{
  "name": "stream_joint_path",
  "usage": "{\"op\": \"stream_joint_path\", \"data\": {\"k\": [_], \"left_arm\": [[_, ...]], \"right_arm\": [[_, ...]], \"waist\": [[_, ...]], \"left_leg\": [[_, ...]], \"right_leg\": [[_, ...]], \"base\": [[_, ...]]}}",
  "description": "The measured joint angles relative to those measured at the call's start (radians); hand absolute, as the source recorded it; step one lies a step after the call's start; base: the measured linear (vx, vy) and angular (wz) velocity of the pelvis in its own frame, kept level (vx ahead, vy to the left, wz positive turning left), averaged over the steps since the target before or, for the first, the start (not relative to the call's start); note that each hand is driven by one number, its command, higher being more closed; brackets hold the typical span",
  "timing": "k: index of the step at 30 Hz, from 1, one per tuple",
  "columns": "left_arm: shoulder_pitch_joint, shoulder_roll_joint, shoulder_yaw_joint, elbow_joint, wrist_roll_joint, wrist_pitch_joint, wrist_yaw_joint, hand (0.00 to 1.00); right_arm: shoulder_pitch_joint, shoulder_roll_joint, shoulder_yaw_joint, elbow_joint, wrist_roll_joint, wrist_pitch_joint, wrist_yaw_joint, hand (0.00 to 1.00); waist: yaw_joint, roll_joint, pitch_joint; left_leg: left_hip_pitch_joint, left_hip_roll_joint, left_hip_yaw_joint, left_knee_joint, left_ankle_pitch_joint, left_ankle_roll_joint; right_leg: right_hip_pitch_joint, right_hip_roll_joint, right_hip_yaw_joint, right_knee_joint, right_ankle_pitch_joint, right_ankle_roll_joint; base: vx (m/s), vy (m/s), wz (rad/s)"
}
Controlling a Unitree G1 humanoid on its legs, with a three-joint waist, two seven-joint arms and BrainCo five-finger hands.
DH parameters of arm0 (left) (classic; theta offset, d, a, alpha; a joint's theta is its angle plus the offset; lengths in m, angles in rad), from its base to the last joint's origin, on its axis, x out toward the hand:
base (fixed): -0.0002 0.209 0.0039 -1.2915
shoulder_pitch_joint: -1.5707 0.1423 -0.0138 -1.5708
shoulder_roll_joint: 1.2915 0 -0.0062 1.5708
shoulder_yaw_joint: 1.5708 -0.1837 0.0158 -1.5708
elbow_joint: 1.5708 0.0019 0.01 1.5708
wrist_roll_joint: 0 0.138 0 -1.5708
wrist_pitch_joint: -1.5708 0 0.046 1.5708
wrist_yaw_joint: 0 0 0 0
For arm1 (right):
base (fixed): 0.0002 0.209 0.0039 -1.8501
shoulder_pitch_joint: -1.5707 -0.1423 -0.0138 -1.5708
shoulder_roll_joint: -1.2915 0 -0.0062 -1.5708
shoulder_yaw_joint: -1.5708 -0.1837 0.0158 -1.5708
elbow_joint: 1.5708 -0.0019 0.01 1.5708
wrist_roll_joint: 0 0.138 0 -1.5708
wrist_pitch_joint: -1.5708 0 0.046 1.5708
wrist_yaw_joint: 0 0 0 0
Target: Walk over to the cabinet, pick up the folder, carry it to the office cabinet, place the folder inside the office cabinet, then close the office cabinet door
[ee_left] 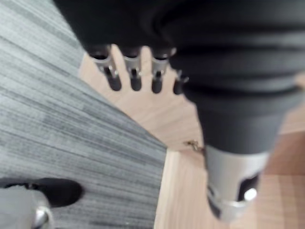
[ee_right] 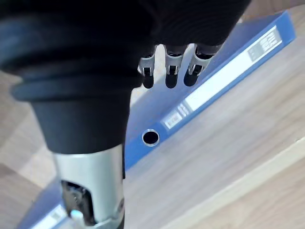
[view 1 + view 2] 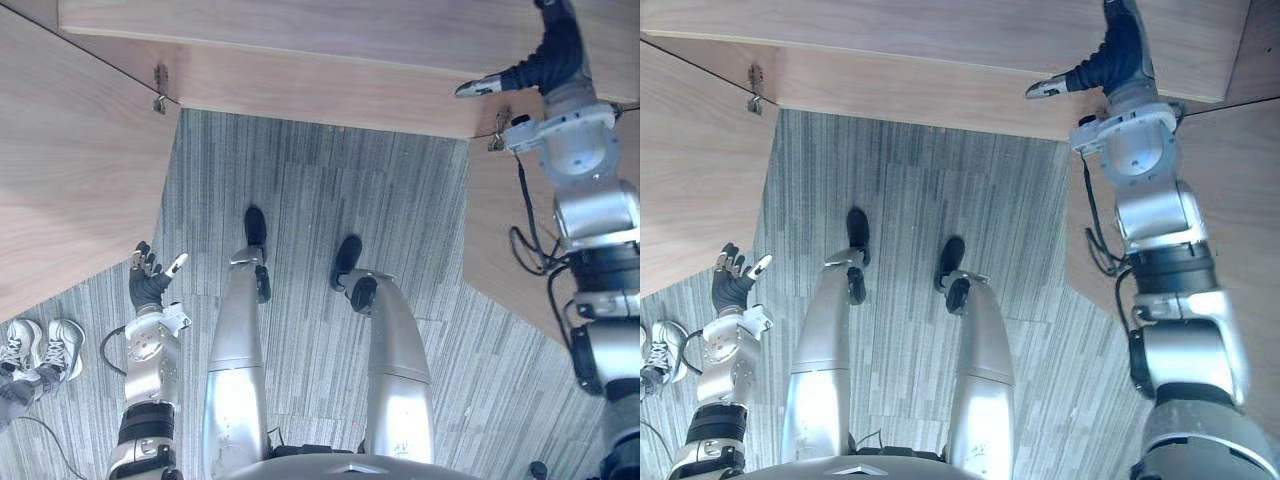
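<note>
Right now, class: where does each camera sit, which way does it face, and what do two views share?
Left eye view: on the head, facing down at grey striped carpet and a light wooden cabinet; left hand low, right hand raised at the cabinet.
Right eye view: beside it, same scene.
Left wrist view: along the open left hand, toward carpet and wood.
Right wrist view: along the open right hand, at a blue folder lying flat on wood.
Shared: carpet shows from both eyes and the left wrist.
</note>
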Motion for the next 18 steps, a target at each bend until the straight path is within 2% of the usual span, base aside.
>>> {"op": "stream_joint_path", "data": {"k": [1, 6, 10, 16, 18], "left_arm": [[0.0, -0.002, 0.0, -0.007, 0.007, 0.0, 0.004, 0.0], [0.0, -0.038, -0.001, -0.007, 0.04, 0.001, 0.038, 0.0], [0.0, -0.039, -0.004, -0.006, 0.041, 0.001, 0.041, 0.0], [0.0, -0.039, -0.006, -0.005, 0.041, 0.001, 0.05, 0.0], [0.0, -0.039, -0.008, -0.004, 0.041, -0.001, 0.062, 0.0]], "right_arm": [[0.016, 0.026, -0.022, -0.019, -0.022, -0.001, -0.028, 1.0], [0.025, 0.133, -0.061, -0.05, -0.074, -0.001, -0.109, 1.0], [0.025, 0.182, -0.066, -0.05, -0.075, -0.001, -0.15, 1.0], [-0.01, 0.2, -0.069, -0.024, -0.093, -0.001, -0.175, 1.0], [-0.058, 0.2, -0.07, 0.041, -0.089, 0.0, -0.178, 1.0]], "waist": [[0.0, 0.0, 0.0], [0.004, 0.0, 0.0], [0.011, -0.003, 0.002], [0.022, -0.004, 0.003], [0.023, -0.005, 0.004]], "left_leg": [[0.001, 0.0, 0.0, 0.001, 0.0, 0.0], [0.002, 0.0, 0.003, 0.021, -0.012, 0.0], [-0.004, 0.0, 0.006, 0.032, -0.022, 0.0], [-0.023, 0.0, 0.007, 0.036, -0.018, -0.001], [-0.025, -0.001, 0.005, 0.038, -0.019, -0.001]], "right_leg": [[0.0, 0.0, 0.001, 0.003, 0.0, -0.001], [-0.006, -0.002, 0.01, 0.03, -0.012, 0.002], [-0.017, -0.005, 0.016, 0.047, -0.023, 0.0], [-0.04, -0.006, 0.018, 0.058, -0.024, -0.001], [-0.04, -0.007, 0.017, 0.061, -0.025, -0.002]], "base": [[0.0, 0.0, 0.0], [0.0, 0.0, 0.0], [0.0, 0.0, 0.0], [0.0, 0.0, 0.0], [0.0, 0.0, 0.0]]}}
